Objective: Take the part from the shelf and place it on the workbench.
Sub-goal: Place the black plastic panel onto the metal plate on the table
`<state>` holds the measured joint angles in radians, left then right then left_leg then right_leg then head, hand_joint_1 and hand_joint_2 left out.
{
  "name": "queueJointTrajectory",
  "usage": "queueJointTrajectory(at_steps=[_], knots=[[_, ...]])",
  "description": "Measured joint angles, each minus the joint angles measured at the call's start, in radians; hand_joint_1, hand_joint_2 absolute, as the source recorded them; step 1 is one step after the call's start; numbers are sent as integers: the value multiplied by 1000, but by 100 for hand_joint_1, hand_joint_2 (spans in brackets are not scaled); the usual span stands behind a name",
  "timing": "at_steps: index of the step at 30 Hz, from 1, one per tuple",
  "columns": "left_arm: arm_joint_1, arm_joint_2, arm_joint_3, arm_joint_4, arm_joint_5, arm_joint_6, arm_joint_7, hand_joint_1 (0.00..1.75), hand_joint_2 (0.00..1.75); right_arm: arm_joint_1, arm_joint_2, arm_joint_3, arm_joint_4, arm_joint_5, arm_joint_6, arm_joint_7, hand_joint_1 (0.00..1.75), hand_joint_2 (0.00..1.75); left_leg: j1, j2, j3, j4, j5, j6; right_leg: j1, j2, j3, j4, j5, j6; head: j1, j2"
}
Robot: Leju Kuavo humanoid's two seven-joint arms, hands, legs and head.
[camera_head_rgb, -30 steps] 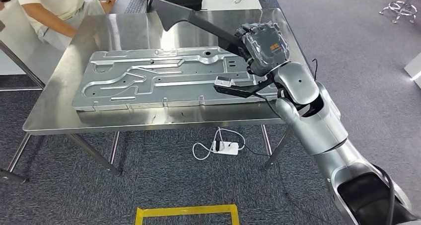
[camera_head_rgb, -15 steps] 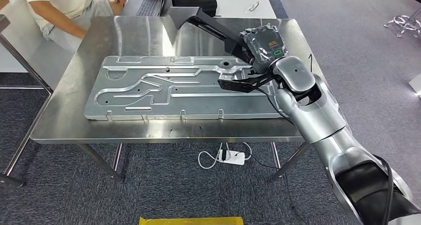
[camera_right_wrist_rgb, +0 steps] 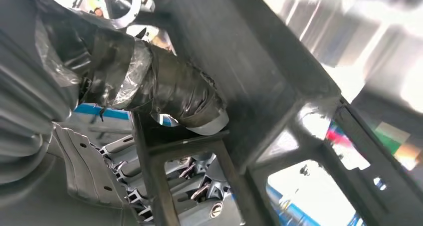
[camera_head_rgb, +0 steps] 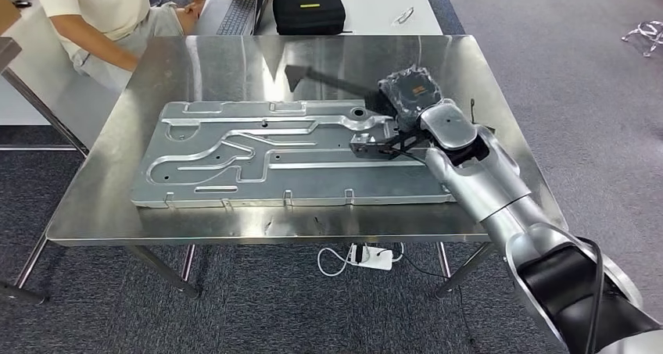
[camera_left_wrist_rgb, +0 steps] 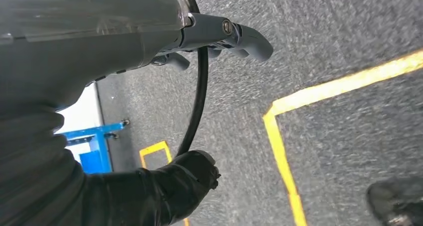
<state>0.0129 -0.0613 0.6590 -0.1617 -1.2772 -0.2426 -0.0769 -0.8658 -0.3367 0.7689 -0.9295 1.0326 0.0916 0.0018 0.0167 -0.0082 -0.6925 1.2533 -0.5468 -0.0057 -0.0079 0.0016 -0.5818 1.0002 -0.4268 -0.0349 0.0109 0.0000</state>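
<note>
My right hand (camera_head_rgb: 408,94), wrapped in a dark cover, grips a long black plastic part (camera_head_rgb: 332,80) low over the steel workbench (camera_head_rgb: 234,57). The part's narrow end points toward the far middle of the bench. Its open framed end (camera_head_rgb: 383,144) hangs just over the right end of a large stamped metal panel (camera_head_rgb: 258,155). Up close, the right hand (camera_right_wrist_rgb: 149,81) clasps a bar of the black part (camera_right_wrist_rgb: 259,86). My left hand (camera_left_wrist_rgb: 219,34) hangs over grey carpet and holds nothing.
The metal panel covers most of the bench's middle. A person (camera_head_rgb: 102,10) sits at the far left corner. Beyond the bench lie a black case (camera_head_rgb: 307,10) and a keyboard (camera_head_rgb: 238,10). A power strip (camera_head_rgb: 367,256) lies underneath. Yellow tape (camera_left_wrist_rgb: 284,151) marks the floor.
The camera has shifted, so the bench sits lower and more central. My right hand has drawn the black part down and nearer; its tip now lies over the bench, not past the far edge.
</note>
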Motion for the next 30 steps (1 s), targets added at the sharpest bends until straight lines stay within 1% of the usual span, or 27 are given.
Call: queueJointTrajectory(at_steps=[2, 3, 4, 5, 6, 7, 8, 10, 11, 15, 18, 19, 20, 22, 24, 26, 30], knots=[[2, 1, 0, 0, 1, -4, -2, 0, 175, 5, 9, 11, 37, 5, -3, -7, 175, 175, 10, 1, 39, -120, 83, -17, -9, 0, 5, 11, -13, 15, 0, 0], [2, 1, 0, 0, 2, -4, -3, 0, 175, 4, 12, 15, 53, 6, -3, -8, 175, 175, 11, 0, 56, -176, 103, -20, -12, -1, 4, 19, -19, 23, 0, 0], [1, 1, 1, 0, 4, -4, -5, 0, 175, 3, 16, 18, 69, 8, -3, -9, 175, 175, 11, 0, 67, -209, 112, -17, -11, -1, 0, 25, -24, 30, 0, 0], [1, 2, 2, 0, 5, -4, -7, 0, 175, 1, 21, 21, 88, 10, -3, -10, 175, 175, 8, -1, 68, -219, 110, -9, -9, -1, -5, 28, -27, 35, 0, 0], [1, 2, 3, 0, 6, -4, -9, 0, 175, 0, 25, 23, 110, 11, -3, -11, 175, 175, 7, 0, 66, -222, 110, 0, -8, -2, -7, 31, -29, 38, 0, 0], [2, 2, 4, 0, 6, -4, -11, 0, 175, 0, 31, 26, 134, 12, -3, -15, 175, 175, 8, 0, 67, -221, 119, 5, -6, -1, -8, 31, -28, 34, 0, 0], [3, 2, 5, 0, 6, -5, -12, 0, 175, 0, 36, 29, 162, 12, -4, -21, 131, 131, 8, -1, 67, -223, 125, 7, -6, -2, -7, 29, -27, 28, 0, 0], [2, 2, 8, 0, 8, -8, -6, 0, 175, 0, 46, 34, 217, 12, -7, -34, 44, 44, 8, -4, 68, -224, 126, 8, -6, -2, -3, 23, -25, 16, 0, 0], [2, 2, 12, 0, 9, -10, -1, 0, 175, 0, 52, 36, 244, 12, -9, -40, 0, 0, 8, -5, 69, -224, 124, 10, -5, -3, 1, 20, -26, 16, 0, 0], [-1, 2, 24, 0, 7, -3, 16, 0, 175, -1, 76, 40, 325, 11, -13, -48, 0, 0, 5, -5, 73, -224, 119, 18, -6, -4, 8, 12, -26, 16, 0, 0], [-2, 2, 24, 0, 1, 12, 20, 0, 175, -1, 89, 40, 364, 8, -17, -51, 0, 0, 4, -4, 74, -224, 118, 20, -6, -3, 9, 10, -26, 17, 0, 0], [-2, 2, 24, 0, 0, 14, 21, 0, 175, -1, 93, 41, 373, 7, -18, -52, 0, 0, 3, -4, 74, -224, 118, 21, -6, -3, 9, 10, -26, 21, 0, 0], [-2, 2, 24, 0, 0, 14, 21, 0, 175, -1, 95, 41, 380, 6, -19, -53, 0, 0, 3, -4, 74, -224, 117, 21, -7, -3, 9, 9, -26, 27, 0, 0], [-2, 2, 24, 0, 0, 15, 22, 0, 175, -1, 99, 41, 391, 5, -19, -56, 0, 0, 2, -4, 74, -224, 117, 21, -9, -4, 9, 9, -26, 43, 0, 0], [-2, 2, 24, 0, 0, 17, 24, 0, 87, -1, 103, 41, 400, 4, -20, -59, 0, 0, 2, -4, 74, -224, 117, 21, -10, -3, 9, 9, -26, 53, 0, 0], [-2, 2, 25, 0, 5, 19, 29, 0, 0, -1, 105, 41, 406, 1, -21, -62, 0, 0, 2, -3, 75, -224, 117, 21, -9, -3, 9, 9, -26, 56, 0, 0], [-2, 4, 31, 0, 10, 12, 44, 0, 0, -1, 110, 41, 411, -6, -22, -64, 0, 0, 3, -2, 75, -224, 117, 20, -6, -3, 7, 12, -27, 57, 0, 0]])
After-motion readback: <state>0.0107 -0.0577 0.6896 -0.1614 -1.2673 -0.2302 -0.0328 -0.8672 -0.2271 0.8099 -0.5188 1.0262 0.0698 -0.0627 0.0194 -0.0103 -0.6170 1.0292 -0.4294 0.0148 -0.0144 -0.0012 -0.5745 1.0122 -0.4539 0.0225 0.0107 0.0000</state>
